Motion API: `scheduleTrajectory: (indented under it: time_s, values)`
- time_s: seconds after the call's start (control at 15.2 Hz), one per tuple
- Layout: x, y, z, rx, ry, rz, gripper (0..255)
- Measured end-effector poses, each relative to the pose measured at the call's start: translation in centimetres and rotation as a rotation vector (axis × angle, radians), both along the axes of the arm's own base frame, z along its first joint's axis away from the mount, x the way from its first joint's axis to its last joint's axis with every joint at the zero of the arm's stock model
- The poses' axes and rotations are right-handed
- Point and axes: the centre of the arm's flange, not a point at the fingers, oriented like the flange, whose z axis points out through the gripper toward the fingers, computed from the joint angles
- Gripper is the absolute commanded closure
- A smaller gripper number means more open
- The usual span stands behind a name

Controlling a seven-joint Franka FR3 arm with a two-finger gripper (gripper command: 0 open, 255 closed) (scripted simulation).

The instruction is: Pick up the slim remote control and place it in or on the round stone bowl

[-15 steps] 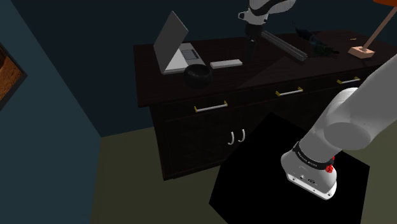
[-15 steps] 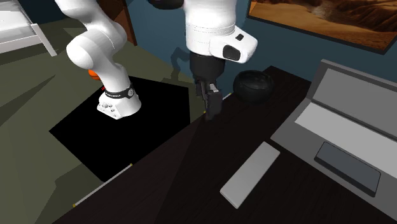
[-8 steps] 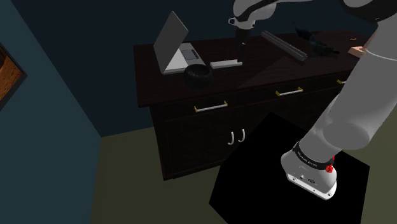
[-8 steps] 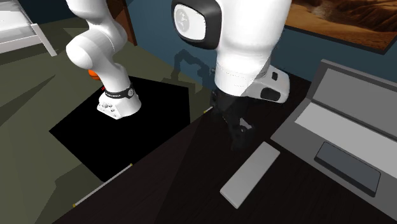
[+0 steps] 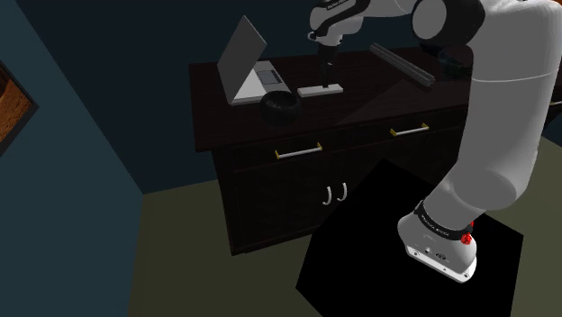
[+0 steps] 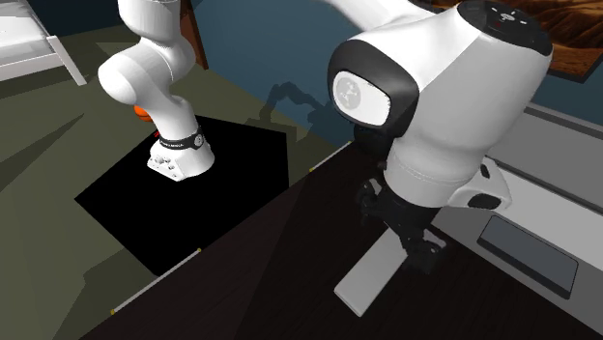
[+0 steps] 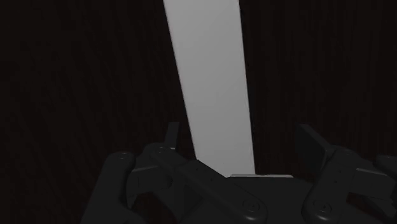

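Since half a second ago the arm has swung over from 3 o'clock and come lower, so the gripper point(image 5: 324, 79) now hangs straight above the remote point(image 5: 321, 90), where before it stood off to one side. The remote, a slim pale grey slab, lies flat on the dark top of the dresser point(image 5: 261, 194), in the same spot as in the earlier frames. In the wrist view it runs lengthwise away from the hand, and the two black fingers point(image 7: 315, 147) stand wide apart, one on each side of its near end. One sits close to its edge and the other is clear of it, so nothing is clasped. In the second exterior view the gripper covers the remote's far end, and the near end juts out toward 7 o'clock. In the shoulder view the bowl point(image 5: 280, 106), dark and round, sits near the remote at 8 o'clock, apart from it. The laptop point(image 5: 248, 63), its lid open, stands at 10 o'clock, just behind the bowl. A long dark bar point(image 5: 403, 65) lies at 2 o'clock, well apart. The black stand point(image 5: 360, 243) sits on the floor at 5 o'clock, in front of the dresser.
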Motion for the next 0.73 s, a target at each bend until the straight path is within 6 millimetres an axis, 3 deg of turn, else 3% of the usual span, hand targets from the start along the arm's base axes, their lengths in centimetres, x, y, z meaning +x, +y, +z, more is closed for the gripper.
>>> scheduleTrajectory:
  time_s: [0.53, 0.73]
  values:
    - [1.0, -0.2, -4.2, 0.002, -0.001, 0.017, 0]
    - [0.9, -0.2, -4.4, 0.002, -0.001, 0.017, 0]
